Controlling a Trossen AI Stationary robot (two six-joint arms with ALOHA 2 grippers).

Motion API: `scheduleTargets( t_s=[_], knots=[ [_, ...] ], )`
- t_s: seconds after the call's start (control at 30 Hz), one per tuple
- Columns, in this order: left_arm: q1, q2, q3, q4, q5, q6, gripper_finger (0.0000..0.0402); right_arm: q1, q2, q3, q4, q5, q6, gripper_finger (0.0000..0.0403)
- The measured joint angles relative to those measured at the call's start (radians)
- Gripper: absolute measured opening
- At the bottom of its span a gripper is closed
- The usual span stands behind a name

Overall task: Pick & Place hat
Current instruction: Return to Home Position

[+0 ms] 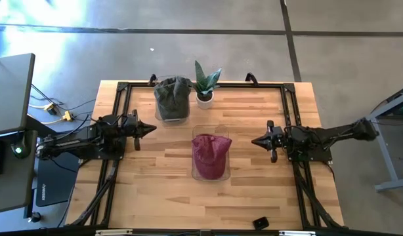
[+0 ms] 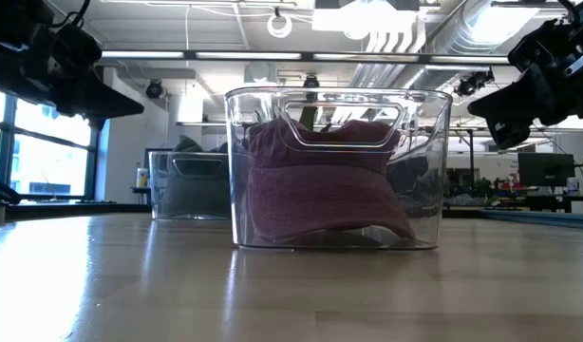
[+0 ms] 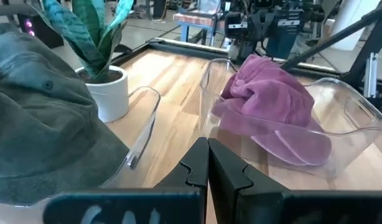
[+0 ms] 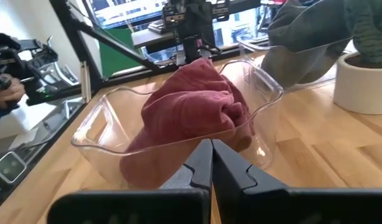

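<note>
A crumpled red hat (image 1: 211, 152) lies inside a clear plastic bin (image 1: 210, 172) at the table's middle, its brim toward the near edge. A grey-green hat (image 1: 171, 96) fills a second clear bin (image 1: 172, 117) at the far side. My left gripper (image 1: 151, 129) hovers shut at the table's left, pointing right, holding nothing. My right gripper (image 1: 256, 141) hovers shut at the right, pointing left at the red hat's bin, also holding nothing. The red hat (image 4: 194, 109) shows in the right wrist view, the grey-green hat (image 3: 35, 118) in the left.
A small plant in a white pot (image 1: 205, 96) stands beside the grey-green hat's bin at the far side. A black frame (image 1: 290, 105) runs along the table's edges. A small dark object (image 1: 260, 223) lies near the front edge. Bare wood lies left and right of the middle bin.
</note>
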Motion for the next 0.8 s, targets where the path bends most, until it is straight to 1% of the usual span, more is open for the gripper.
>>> scheduleTargets(
  t_s=[0.03, 0.1, 0.23, 0.27, 0.33, 0.43, 0.5, 0.63, 0.73, 0.8],
  knots=[
    [-0.007, 0.0, -0.004, 0.01, -0.011, -0.006, 0.0, 0.005, 0.0, 0.0, 0.002, 0.01, 0.001, 0.0],
    [-0.034, 0.0, -0.033, 0.089, -0.055, -0.029, 0.0, 0.012, 0.0, 0.0, 0.008, 0.031, 0.001, 0.0],
    [-0.127, 0.0, -0.084, 0.258, -0.096, -0.028, 0.0, 0.023, 0.0, 0.0, 0.016, 0.066, 0.001, 0.0],
    [-0.153, 0.001, -0.093, 0.272, -0.115, -0.02, 0.0, 0.024, 0.0, 0.0, 0.017, 0.067, 0.001, 0.0],
    [-0.2, 0.0, -0.094, 0.278, -0.154, -0.003, 0.0, 0.026, 0.0, 0.0, 0.017, 0.068, 0.001, 0.0],
    [-0.245, 0.006, -0.094, 0.28, -0.162, 0.025, 0.0, 0.026, 0.0, 0.0, 0.018, 0.068, 0.0, 0.0],
    [-0.253, 0.005, -0.094, 0.283, -0.181, 0.024, 0.0, 0.026, 0.0, 0.0, 0.017, 0.07, -0.012, 0.0],
    [-0.253, 0.016, -0.094, 0.286, -0.197, 0.019, 0.0, 0.026, -0.002, 0.0, 0.025, 0.111, -0.036, 0.0],
    [-0.253, 0.031, -0.094, 0.286, -0.184, 0.007, 0.0, 0.026, -0.026, 0.0, 0.025, 0.057, -0.043, 0.0],
    [-0.253, 0.041, -0.094, 0.286, -0.183, -0.006, 0.0, 0.026, -0.06, 0.0, 0.04, 0.043, -0.032, 0.0]
  ],
)
